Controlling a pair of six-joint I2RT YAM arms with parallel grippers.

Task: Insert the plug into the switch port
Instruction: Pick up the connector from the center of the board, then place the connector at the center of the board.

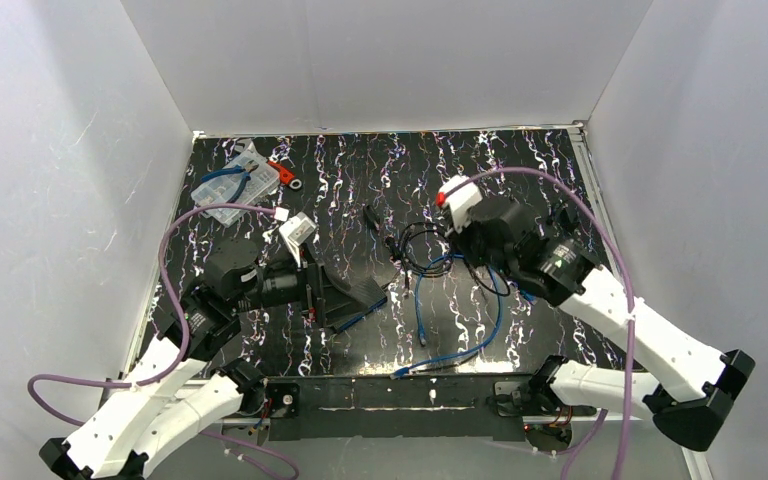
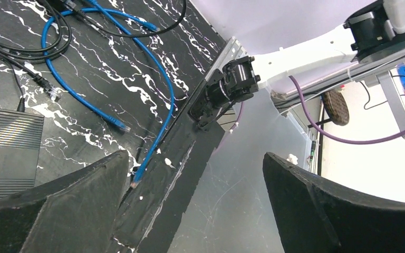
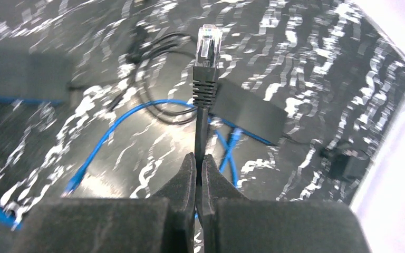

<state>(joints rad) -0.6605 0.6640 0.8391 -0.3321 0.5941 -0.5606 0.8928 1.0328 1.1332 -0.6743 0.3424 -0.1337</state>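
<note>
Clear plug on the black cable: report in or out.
Out: the clear plug stands free, its black cable pinched by the right gripper.

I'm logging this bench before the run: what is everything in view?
switches: two, black, one left of centre, one right of centre
plugs: at least two, clear, tips of black cable
blue cables: at least two, blue, centre front
storage box: one, clear, far left corner
tool: one, red-handled, beside the box
table: one, black veined white, under everything
left gripper: one, black, open, beside the left switch
right gripper: one, black, shut on the black cable
</note>
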